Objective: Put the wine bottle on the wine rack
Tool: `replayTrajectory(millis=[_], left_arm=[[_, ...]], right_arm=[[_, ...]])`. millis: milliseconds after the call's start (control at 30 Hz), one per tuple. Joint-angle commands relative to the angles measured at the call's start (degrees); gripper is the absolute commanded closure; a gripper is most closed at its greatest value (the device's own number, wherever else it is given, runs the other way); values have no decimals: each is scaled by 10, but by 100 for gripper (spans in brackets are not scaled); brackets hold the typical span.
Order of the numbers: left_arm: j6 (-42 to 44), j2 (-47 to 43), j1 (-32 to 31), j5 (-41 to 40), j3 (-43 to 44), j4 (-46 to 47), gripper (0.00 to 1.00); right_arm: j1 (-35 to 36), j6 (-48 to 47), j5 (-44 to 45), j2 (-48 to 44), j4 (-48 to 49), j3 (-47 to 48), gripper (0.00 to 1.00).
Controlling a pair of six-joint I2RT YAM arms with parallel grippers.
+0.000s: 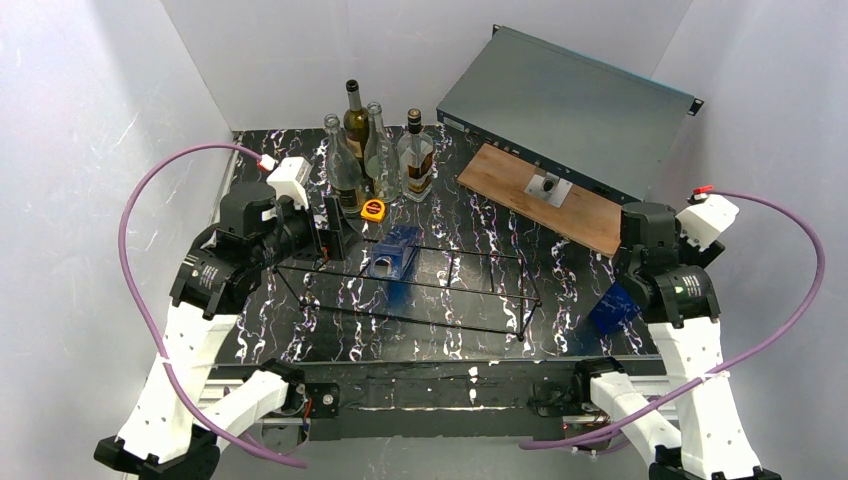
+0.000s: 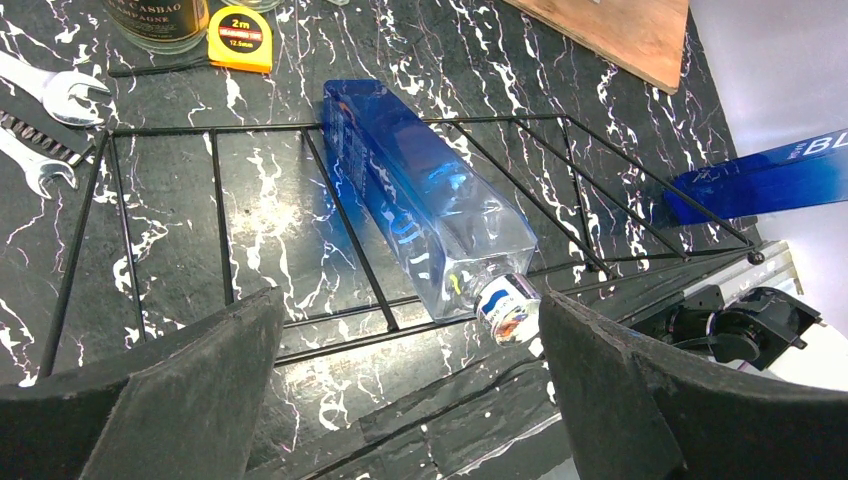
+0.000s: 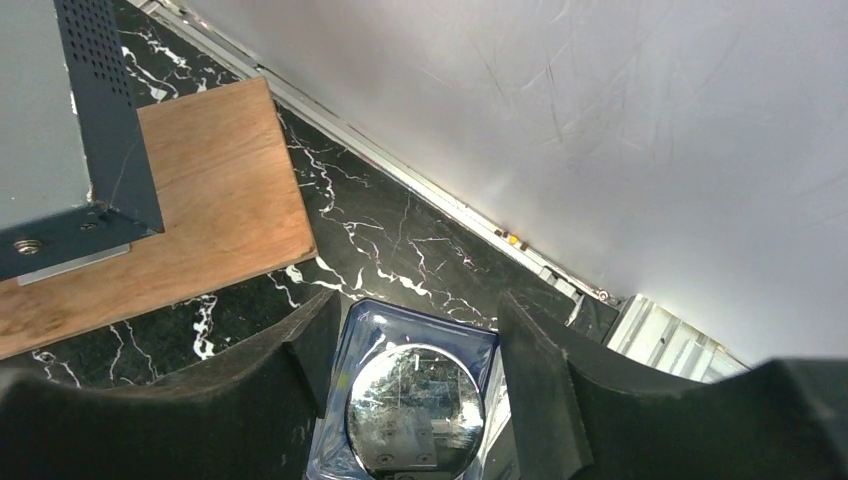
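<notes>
The left end effector (image 2: 410, 308) hangs over the near rail of the wine rack (image 1: 450, 289) with its two fingers spread wide apart and gripping nothing. Two open-ended wrenches (image 2: 48, 95) lie on the black marbled surface (image 1: 462, 226) by the rack's left end. Behind them stand four glass bottles (image 1: 375, 150) in a cluster, with a yellow tape measure (image 1: 373, 209) at their foot. A square blue wine bottle (image 1: 393, 252) rests on its side across the wire rods in the rack's left half, its capped neck pointing toward the arms and reaching the near rail. Further right, a wooden board (image 1: 590, 220) lies beside a grey rack-mount chassis (image 1: 570, 100), which leans against the back wall. At far right, just off the rack's right end, the right end effector (image 3: 418, 312) is clamped on a second blue bottle (image 1: 614, 306), one finger pressed against each side.
</notes>
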Motion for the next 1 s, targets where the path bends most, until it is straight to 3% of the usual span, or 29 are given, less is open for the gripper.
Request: replayTrajectory(millis=[0,300,667,967], left_arm=[[10,-4,-3,5,1,-8,2],[7,-17,-3,-7,-5,-13,2],[23,-26,-3,-25,-12,-21,2],[25,-19,-4,-24,-15,-20,2]], right_arm=[[-1,-3,-7,-12,27,-13,39],[-1,-42,-10,-35,59,-21,60],[-1,-117,-44,-27,96,-6,99],[-1,-135,-39,-16,103,7,99]])
